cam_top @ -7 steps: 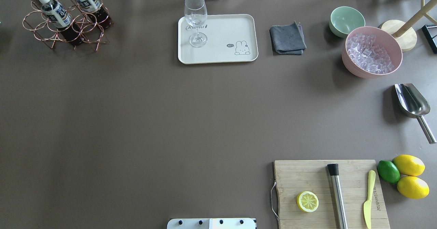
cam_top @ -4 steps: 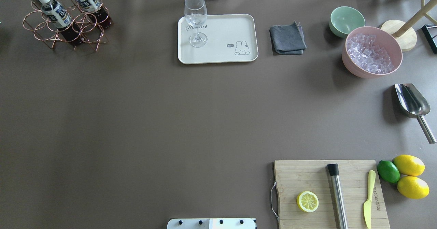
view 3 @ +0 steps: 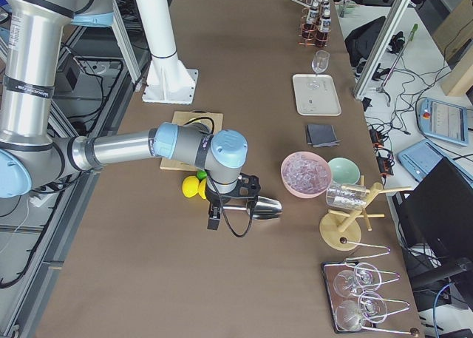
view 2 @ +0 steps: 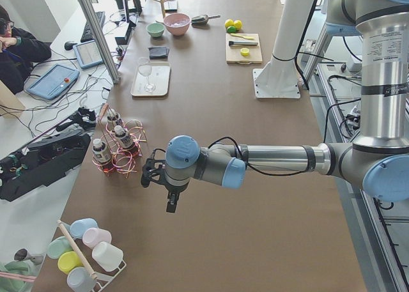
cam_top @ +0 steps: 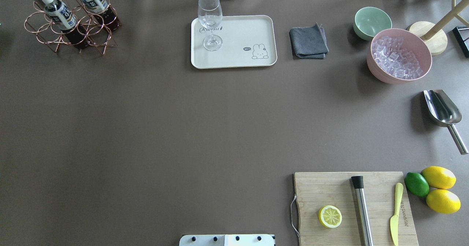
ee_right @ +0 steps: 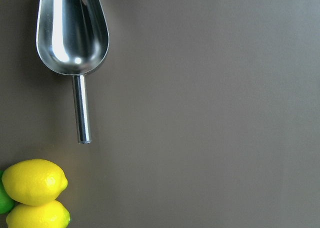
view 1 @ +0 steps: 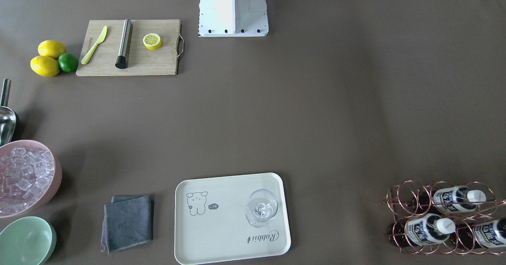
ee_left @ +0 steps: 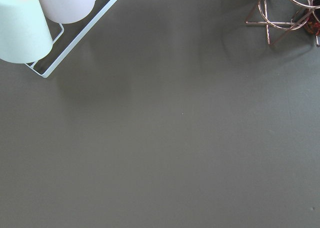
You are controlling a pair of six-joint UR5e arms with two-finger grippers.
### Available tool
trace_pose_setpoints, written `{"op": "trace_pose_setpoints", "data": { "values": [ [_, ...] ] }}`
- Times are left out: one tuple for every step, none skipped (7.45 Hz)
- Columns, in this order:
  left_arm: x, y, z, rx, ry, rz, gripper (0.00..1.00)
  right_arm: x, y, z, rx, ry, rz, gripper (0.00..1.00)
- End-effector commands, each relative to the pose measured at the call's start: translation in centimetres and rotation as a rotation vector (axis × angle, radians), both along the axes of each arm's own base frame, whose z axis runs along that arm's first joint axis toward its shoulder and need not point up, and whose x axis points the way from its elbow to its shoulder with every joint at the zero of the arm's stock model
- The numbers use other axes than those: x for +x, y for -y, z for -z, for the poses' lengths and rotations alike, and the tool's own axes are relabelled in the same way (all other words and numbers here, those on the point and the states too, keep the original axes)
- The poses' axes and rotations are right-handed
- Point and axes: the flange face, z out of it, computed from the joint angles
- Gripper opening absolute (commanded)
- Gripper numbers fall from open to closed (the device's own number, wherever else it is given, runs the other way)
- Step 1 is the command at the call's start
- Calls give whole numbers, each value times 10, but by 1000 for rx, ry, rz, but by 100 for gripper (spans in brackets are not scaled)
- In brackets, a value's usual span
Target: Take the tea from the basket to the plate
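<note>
Tea [cam_top: 58, 13]: three alike, upright in cells of the basket [cam_top: 40, 29] at the far left corner of the table [cam_top: 183, 128]. Plate [cam_top: 238, 33]: well apart, bearing a wine glass [cam_top: 210, 18]. Left gripper [view 2: 170, 201]: hovers near the basket; open or closed, cannot tell. Right gripper [view 3: 213, 220]: hangs above the table by a metal scoop [view 3: 266, 208]; likewise cannot tell.

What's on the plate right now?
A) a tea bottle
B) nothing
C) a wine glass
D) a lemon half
C: a wine glass stands upright near one corner of the plate, and nothing else is on it.
</note>
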Motion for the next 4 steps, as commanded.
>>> {"op": "trace_pose_setpoints", "data": {
  "values": [
    [0,1,32,69,12,-2,98,2,-4,-2,-5,5,-6,100],
    [4,6,31,142,41,-65,97,2,-3,-1,-4,5,-6,100],
    [0,26,42,319,138,-189,97,2,-3,0,-1,5,-6,100],
    [-2,64,80,439,201,-234,97,2,-3,0,2,5,-5,100]
  ]
}}
